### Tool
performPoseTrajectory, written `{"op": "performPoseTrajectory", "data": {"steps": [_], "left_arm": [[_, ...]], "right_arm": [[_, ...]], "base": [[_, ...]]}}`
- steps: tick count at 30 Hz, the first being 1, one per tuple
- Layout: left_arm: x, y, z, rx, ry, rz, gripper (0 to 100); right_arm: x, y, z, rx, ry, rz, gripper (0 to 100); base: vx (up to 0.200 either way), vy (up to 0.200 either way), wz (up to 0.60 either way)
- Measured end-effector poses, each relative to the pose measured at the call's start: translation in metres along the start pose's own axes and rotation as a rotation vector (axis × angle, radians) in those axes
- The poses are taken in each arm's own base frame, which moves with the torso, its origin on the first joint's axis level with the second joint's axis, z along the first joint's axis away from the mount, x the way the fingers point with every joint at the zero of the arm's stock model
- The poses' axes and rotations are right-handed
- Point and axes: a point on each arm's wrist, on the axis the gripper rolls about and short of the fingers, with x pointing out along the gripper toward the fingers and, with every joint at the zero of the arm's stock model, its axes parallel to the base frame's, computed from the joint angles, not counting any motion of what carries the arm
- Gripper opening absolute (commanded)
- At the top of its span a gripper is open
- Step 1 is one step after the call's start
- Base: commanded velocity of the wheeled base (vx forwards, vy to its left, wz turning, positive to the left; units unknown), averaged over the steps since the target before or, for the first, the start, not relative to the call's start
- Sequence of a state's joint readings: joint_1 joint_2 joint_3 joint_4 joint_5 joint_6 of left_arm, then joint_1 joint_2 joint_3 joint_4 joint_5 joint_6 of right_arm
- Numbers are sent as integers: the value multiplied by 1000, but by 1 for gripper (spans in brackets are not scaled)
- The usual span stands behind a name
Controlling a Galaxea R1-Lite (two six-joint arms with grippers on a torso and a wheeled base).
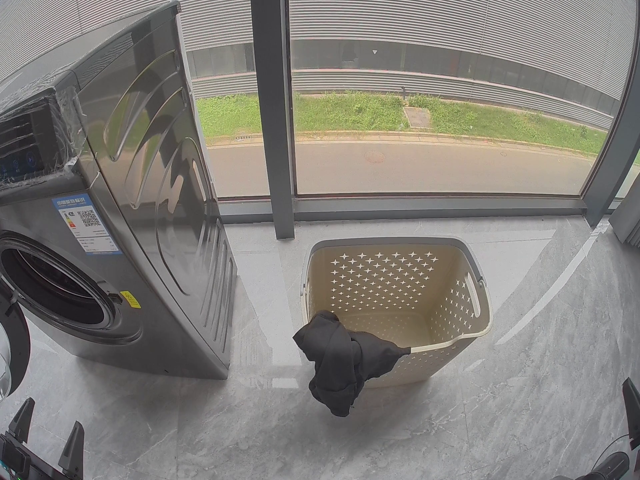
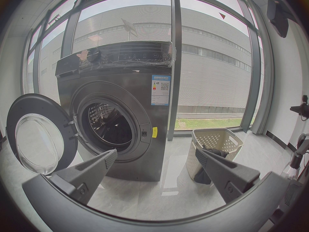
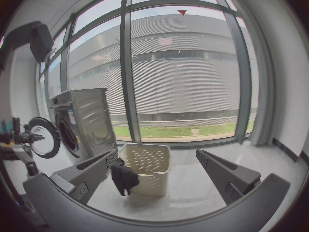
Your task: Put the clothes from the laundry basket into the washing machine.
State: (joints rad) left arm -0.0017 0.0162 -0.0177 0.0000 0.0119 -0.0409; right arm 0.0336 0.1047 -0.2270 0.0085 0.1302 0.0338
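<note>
Head view: dark garment (image 1: 341, 363) over basket (image 1: 383, 279)

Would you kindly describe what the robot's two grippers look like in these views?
The left gripper and right gripper look alike. Each has two matte dark grey, wedge-shaped fingers tapering to tips with finely ribbed inner pads, a round fastener near each base, and a curved grey bar behind them.

**Open floor, open drum**

The drum mouth (image 2: 107, 126) of the washing machine (image 1: 153, 188) stands unblocked, its door (image 2: 38, 132) swung wide to one side. Bare floor (image 1: 267, 288) separates machine and laundry basket (image 1: 380, 278). The basket's top is open; a dark garment (image 1: 340, 361) drapes over its near rim.
</note>
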Motion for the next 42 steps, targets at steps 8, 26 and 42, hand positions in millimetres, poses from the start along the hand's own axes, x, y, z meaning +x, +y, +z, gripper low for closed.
{"op": "performPoseTrajectory", "data": {"steps": [8, 26, 42], "left_arm": [[0, 0, 0, -1, 0, 0, 100], [0, 0, 0, -1, 0, 0, 100], [0, 0, 0, -1, 1, 0, 100]], "right_arm": [[44, -2, 21, 98, 201, 192, 100], [172, 29, -12, 244, 615, 426, 100], [238, 71, -71, 82, 654, 462, 100]], "base": [[0, 0, 0], [0, 0, 0], [0, 0, 0]]}}
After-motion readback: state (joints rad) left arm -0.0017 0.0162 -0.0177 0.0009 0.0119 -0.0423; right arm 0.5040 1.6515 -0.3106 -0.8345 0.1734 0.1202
